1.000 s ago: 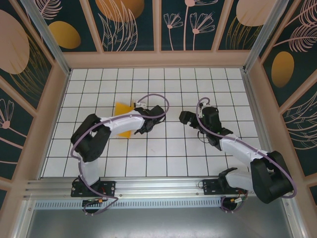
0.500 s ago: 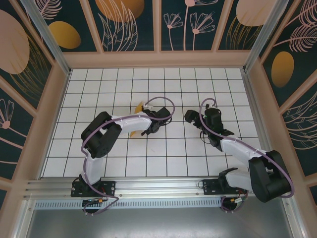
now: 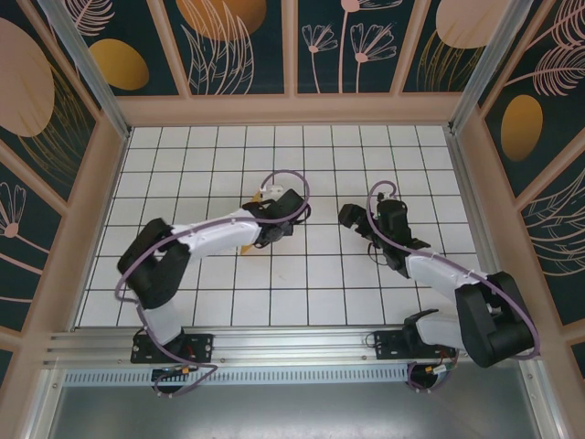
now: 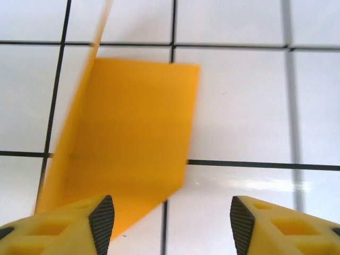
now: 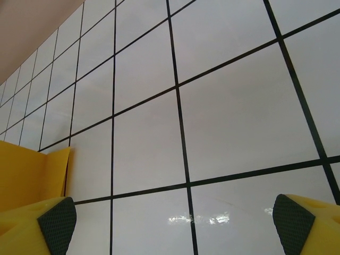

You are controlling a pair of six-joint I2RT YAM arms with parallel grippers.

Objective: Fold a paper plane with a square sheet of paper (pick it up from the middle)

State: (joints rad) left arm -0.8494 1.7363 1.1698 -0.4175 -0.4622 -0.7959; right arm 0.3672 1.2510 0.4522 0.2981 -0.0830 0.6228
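— Two grippers, and we see both with their fingers spread. Which one is by the paper?

— The left gripper [image 4: 167, 223]. From its wrist camera we look past its two yellow fingers [image 4: 79, 226]. They are parted wide, with bare tile between the pads, and pinch nothing.

— Where do we put the sheet of paper [image 4: 133, 127] against it?

— Just ahead of that gripper, shifted toward the finger at the left of that view. Its near corner comes down beside that finger's pad; we cannot tell whether they touch. It lies on the white tiled table [image 4: 244, 101], creased along the side farthest from the other finger, with a flap rising there.

— And the right gripper [image 5: 172, 223]?

— Spread wide as well, holding nothing, with bare tiles ahead. We see the orange paper off beyond the finger at the left of its wrist view, apart from it. From above, the left arm covers most of the sheet.
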